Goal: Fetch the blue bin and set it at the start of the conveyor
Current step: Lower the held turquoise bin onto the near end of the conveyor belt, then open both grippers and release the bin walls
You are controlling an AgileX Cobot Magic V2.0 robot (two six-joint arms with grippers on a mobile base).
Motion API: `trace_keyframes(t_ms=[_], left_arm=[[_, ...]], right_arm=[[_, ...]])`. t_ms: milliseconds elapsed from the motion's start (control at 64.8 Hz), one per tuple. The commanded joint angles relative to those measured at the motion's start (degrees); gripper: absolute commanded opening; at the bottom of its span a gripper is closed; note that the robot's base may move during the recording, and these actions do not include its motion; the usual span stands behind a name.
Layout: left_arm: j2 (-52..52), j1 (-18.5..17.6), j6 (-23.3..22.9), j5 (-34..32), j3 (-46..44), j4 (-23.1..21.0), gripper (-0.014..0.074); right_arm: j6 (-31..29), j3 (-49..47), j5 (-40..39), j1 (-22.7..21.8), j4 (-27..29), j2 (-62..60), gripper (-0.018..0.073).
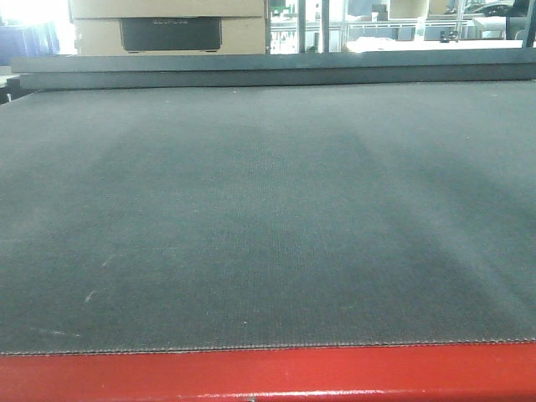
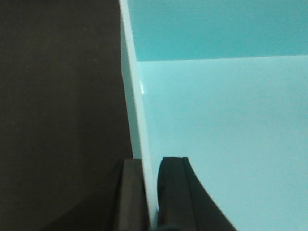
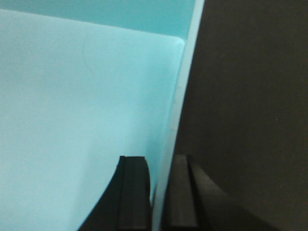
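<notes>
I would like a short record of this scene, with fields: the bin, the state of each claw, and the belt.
bin: pale turquoise, smooth, empty where visible
left claw: shut on a side wall of the bin, one finger inside, one outside
right claw: shut on the opposite side wall, in the same way
belt: dark grey, woven, with a red edge at the near side
bin on belt: not seen in the front view

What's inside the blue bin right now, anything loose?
Nothing loose shows: both wrist views show only the bare turquoise floor and walls of the blue bin. The left end effector and right end effector each clamp a wall, one finger inside. The interior beyond these views is unseen.
</notes>
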Motion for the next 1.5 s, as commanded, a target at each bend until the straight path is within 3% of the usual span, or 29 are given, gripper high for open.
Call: trace_keyframes(t_ms=[0,278,571,694,787,941,1018,1111,1311,1404,1481], left_arm=[[1.1,1.04,1.65,-1.23,1.43,0.32,-0.0111],[5.72,1.04,1.65,-5.59,12.64,-0.29,-0.0111],[8.36,1.04,1.65,-12.39,21.08,-0.54,-0.0111],[9.03,1.1,1.65,-12.64,21.2,-0.54,-0.0025],[9.01,1.1,1.65,-12.64,21.2,-0.54,0.0148],[8.9,1.1,1.65,-12.42,21.2,-0.54,0.0623],[8.09,1.1,1.65,-12.14,21.2,-0.56,0.0579],[6.02,1.2,1.65,-11.86,21.2,-0.56,0.0536],[-0.3,2.8,1.92,-9.87,21.2,0.26,0.0534],[-2.45,4.61,5.0,-8.11,21.43,-0.01,0.0523],[-3.89,6.74,7.74,-6.7,22.56,-0.13,0.0487]], right_arm=[[-1.27,2.9,-1.08,-0.01,-1.08,-0.69,-0.0153],[-1.27,13.28,-5.91,-0.01,-1.08,4.07,-0.0153],[-1.27,15.39,-9.23,-0.01,-1.08,10.31,-0.0153],[-1.27,15.39,-9.85,-0.01,-1.08,11.69,-0.0135],[-1.27,15.39,-9.3,-0.01,-1.08,11.79,-0.002],[-1.27,15.39,-8.22,-0.01,-1.08,11.59,0.0408],[-1.27,15.39,-8.11,-0.01,-1.08,11.12,0.058],[-1.27,15.39,-7.98,-0.01,-1.08,9.99,0.0559],[-1.27,15.39,-7.98,-2.35,-1.29,5.98,0.05],[-1.27,15.39,-6.95,-4.78,-1.29,4.45,0.0419],[-1.27,15.39,-5.51,-7.65,-1.38,3.3,0.0293]])
